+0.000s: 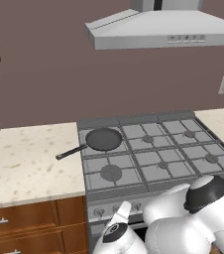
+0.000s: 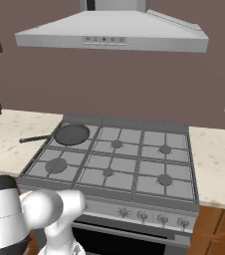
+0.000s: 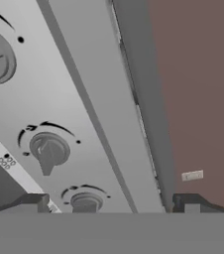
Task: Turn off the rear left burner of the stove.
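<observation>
Gripper (image 3: 111,204) jaws wide, nothing held, close to stove (image 1: 156,186) front panel; a knob (image 3: 85,202) sits between the fingertips at 6 o'clock, another knob (image 3: 48,150) at 9. Rear left burner (image 1: 103,139) carries a pan (image 1: 96,141), cooktop's 10 o'clock corner.

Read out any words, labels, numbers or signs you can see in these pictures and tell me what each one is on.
No text can be read anywhere.
Range hood: a row of small button marks on its front, too small to read.
Stove front panel: marks around the knobs and tiny symbols beside the oven door, too blurred to read.
Gripper is open, unlabelled.
</observation>
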